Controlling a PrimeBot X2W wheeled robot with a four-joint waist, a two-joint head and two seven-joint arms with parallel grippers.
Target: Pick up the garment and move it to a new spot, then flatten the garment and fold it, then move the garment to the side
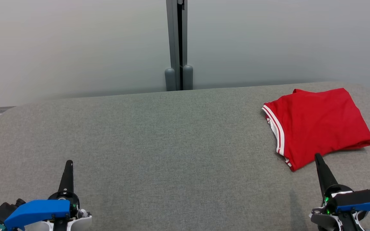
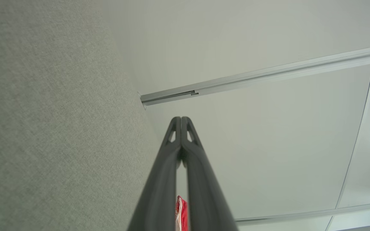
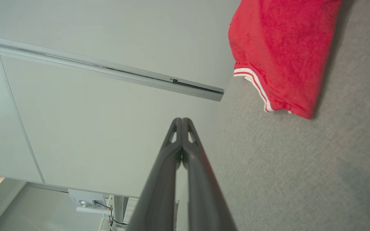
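Note:
The garment point(image 1: 316, 123) is a red shirt with white-striped trim, lying folded at the far right of the grey padded table point(image 1: 159, 138). It also appears at the top right of the right wrist view as the garment point(image 3: 281, 48), and a sliver of the garment point(image 2: 181, 213) peeks between the fingers in the left wrist view. My right gripper point(image 1: 317, 156) is shut and empty, its tip just at the shirt's near edge. My left gripper point(image 1: 69, 162) is shut and empty at the lower left, far from the shirt.
A pale partition wall point(image 1: 75, 45) with a grey vertical post point(image 1: 178, 45) runs behind the table's far edge. The table's rounded corners curve off at left and right. Grey felt stretches between the two grippers.

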